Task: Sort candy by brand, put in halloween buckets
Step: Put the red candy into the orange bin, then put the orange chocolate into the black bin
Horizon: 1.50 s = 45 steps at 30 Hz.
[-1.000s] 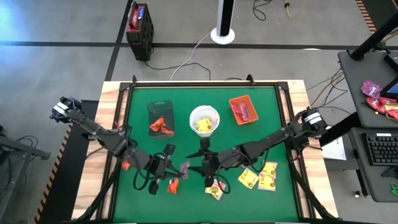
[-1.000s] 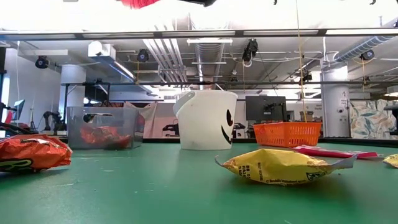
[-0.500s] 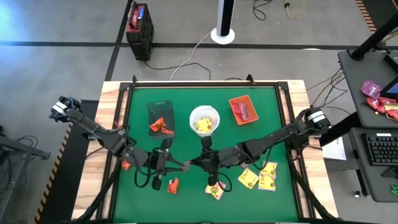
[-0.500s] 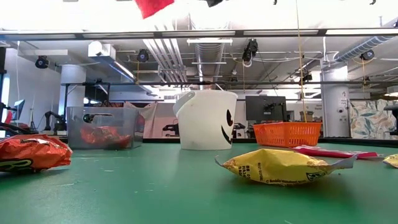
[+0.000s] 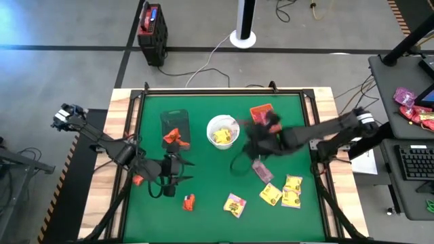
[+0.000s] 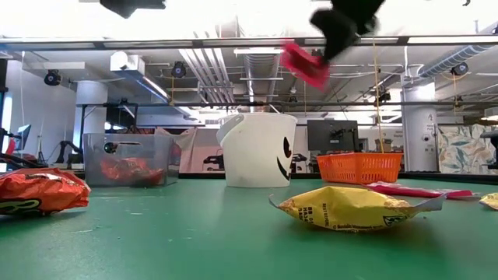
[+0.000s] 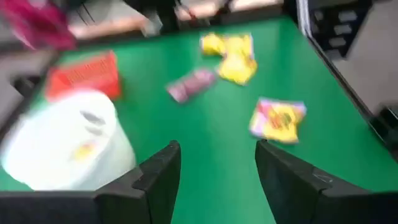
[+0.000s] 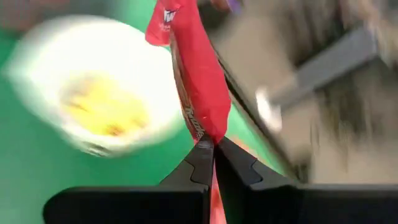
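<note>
Left of the high view: your left claw hangs over the green felt-topped desk at lower left, its two dark fingers spread wide with nothing between them. Just above it stands the dark translucent rectangular tub, red-orange packets inside; a loose red-orange wrapped packet lies below the claw.

Centre: the white round bucket with a printed face holds yellow packets.

Right of centre: your right claw sits between the bucket and the orange rectangular mesh tray, pinched tight on one end of a red-pink flat wrapped packet, which dangles free.

Handling: judge these packets light, limp and slick; a pinch at the crimped end seam should hold best, and a loose yellow packet would likely slide if nudged.

Hard to read: motion blur smears the right arm, so the tray is partly covered and its contents cannot be told. The brand print is illegible. A pink-purple packet lies below the arm.
</note>
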{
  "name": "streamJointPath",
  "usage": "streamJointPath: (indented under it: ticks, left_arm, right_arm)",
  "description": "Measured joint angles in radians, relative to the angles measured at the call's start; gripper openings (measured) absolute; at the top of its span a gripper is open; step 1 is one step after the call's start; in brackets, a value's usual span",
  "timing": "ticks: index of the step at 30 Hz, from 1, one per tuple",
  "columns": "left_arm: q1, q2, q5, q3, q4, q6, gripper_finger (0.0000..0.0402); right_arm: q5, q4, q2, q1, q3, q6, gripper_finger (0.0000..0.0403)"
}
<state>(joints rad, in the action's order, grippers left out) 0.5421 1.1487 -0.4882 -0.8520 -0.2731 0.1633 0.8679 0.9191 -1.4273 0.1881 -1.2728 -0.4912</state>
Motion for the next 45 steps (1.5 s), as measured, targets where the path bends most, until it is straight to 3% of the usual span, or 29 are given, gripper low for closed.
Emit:
streamJointPath:
  ticks: [3,6,11,15,22,28,45]
  left_arm:
    - [0.003,0.03,0.046,0.0,-0.061,0.073,0.0192]
    - [0.009,0.084,0.093,0.0,-0.103,0.144,0.0192]
    - [0.018,0.18,0.206,0.0,-0.134,0.244,0.0192]
    - [0.041,0.254,0.238,0.0,-0.146,0.297,0.0192]
    - [0.094,0.372,0.265,0.0,-0.134,0.301,0.019]
    - [0.099,0.403,0.266,0.002,-0.083,0.291,0.0179]
    - [0.095,0.485,0.292,0.01,-0.002,0.302,0.0105]
  right_arm:
    - [-0.035,0.238,0.023,-0.115,0.019,-0.335,0.0009]
    - [-0.116,0.341,0.028,-0.218,0.047,-0.462,0.0009]
    - [-0.174,0.299,0.02,-0.325,0.075,-0.4,0.0009]
    - [-0.222,0.258,0.017,-0.359,0.08,-0.336,0.0009]
    - [-0.221,0.222,0.018,-0.342,0.08,-0.319,0.0018]
    - [-0.221,0.198,0.019,-0.33,0.08,-0.307,0.0028]
    - [-0.221,0.189,0.019,-0.302,0.082,-0.293,0.0041]
